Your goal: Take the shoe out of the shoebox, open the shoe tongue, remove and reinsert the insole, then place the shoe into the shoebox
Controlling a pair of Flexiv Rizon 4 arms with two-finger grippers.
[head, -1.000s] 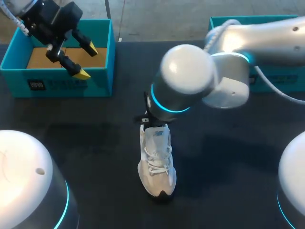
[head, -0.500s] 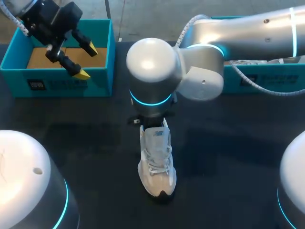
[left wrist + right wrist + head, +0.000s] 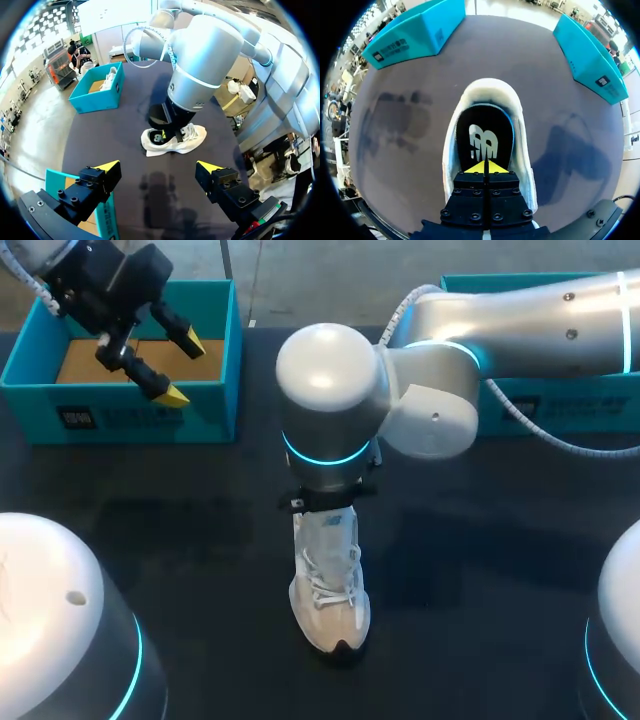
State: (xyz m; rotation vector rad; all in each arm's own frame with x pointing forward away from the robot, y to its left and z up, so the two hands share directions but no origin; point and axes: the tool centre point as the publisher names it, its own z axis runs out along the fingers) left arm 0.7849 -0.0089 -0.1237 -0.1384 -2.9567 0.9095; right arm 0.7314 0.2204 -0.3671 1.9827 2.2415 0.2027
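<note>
Shoe (image 3: 328,585) sits on the worktop (image 3: 200,540) directly under the right fingers (image 3: 492,168), pressed together just above its insole (image 3: 484,140), heel end ahead of them, while the spread left fingers (image 3: 107,166) hang well apart.

Right arm (image 3: 330,400) swung leftward, over shoe (image 3: 328,585) heel

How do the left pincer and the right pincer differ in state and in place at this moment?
The left pincer is open, its yellow tips wide apart. The right pincer is shut, its tips pressed together. The left pincer hangs over the shoebox, away from the shoe. The right pincer points down into the shoe's opening, above the dark insole. Both have black bodies and yellow tips.
</note>
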